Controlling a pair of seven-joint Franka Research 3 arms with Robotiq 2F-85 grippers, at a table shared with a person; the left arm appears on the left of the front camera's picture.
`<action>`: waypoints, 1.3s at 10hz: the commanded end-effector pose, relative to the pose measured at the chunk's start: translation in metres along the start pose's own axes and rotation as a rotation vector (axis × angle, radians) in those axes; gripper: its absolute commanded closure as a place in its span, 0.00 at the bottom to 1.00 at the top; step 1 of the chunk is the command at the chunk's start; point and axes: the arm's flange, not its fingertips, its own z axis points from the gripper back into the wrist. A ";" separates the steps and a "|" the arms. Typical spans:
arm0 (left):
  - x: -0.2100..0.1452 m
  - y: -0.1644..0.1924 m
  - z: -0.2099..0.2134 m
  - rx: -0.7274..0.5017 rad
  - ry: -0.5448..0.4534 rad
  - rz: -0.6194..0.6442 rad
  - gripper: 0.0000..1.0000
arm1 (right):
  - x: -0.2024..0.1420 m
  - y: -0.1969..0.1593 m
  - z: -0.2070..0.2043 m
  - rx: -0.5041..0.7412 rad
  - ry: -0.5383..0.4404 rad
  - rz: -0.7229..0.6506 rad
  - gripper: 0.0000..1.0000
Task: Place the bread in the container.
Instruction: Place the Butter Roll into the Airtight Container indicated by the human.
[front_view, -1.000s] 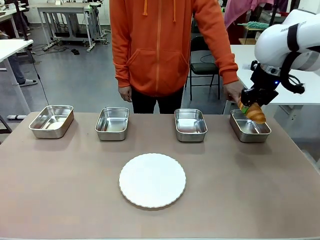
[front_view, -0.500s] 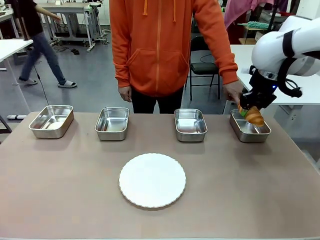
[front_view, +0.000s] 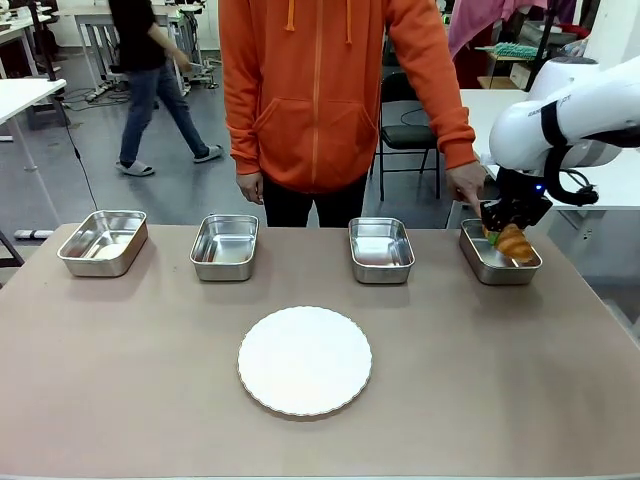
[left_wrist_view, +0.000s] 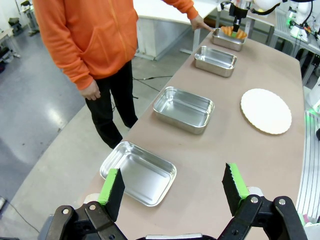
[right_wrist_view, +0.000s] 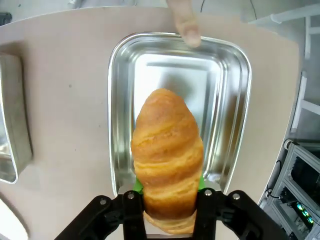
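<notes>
Front view, nearest the camera: a round white plate (front_view: 305, 360) with a finely scalloped edge lies flat on the matte brown counter (front_view: 150, 390). Beyond it, toward twelve o'clock, four shallow stainless-steel trays with rounded corners and rolled rims stand in a row near the far edge. The one farthest toward three o'clock is the container (front_view: 482, 262). The right gripper (front_view: 504, 232) hangs over it, its white arm bent in from the three o'clock side and the wrist pointing down. Its jaws are pinched on the bread (front_view: 515, 243), a golden-brown, ridged croissant that sits low over the container's interior, tilted; whether it touches the floor of the tray I cannot tell.

From the right wrist view the croissant (right_wrist_view: 166, 157) fills the gap between the black fingers, green pad just showing at its side, its tapered tip pointing toward twelve o'clock over the shiny tray floor. A person's fingertip (right_wrist_view: 186, 27) rests on the container's far rim (right_wrist_view: 150, 37).

From the left wrist view the left gripper (left_wrist_view: 172, 187) hovers above the counter end, jaws spread wide with nothing between the ribbed green pads, above the nearest tray (left_wrist_view: 139, 172).

Behind the counter stands a person in an orange hooded sweatshirt (front_view: 330, 90), one hand (front_view: 468, 182) reaching down to the container's far corner, the other hanging loose.
</notes>
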 end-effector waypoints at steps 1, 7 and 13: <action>0.002 -0.002 0.001 -0.006 -0.009 -0.012 0.00 | 0.008 -0.004 0.001 -0.020 -0.031 -0.021 0.59; 0.002 -0.002 0.001 -0.006 -0.009 -0.012 0.00 | 0.008 -0.013 0.001 -0.017 -0.066 -0.020 0.00; 0.002 -0.002 0.001 -0.006 -0.009 -0.012 0.00 | 0.007 -0.011 0.002 -0.007 -0.052 -0.014 0.00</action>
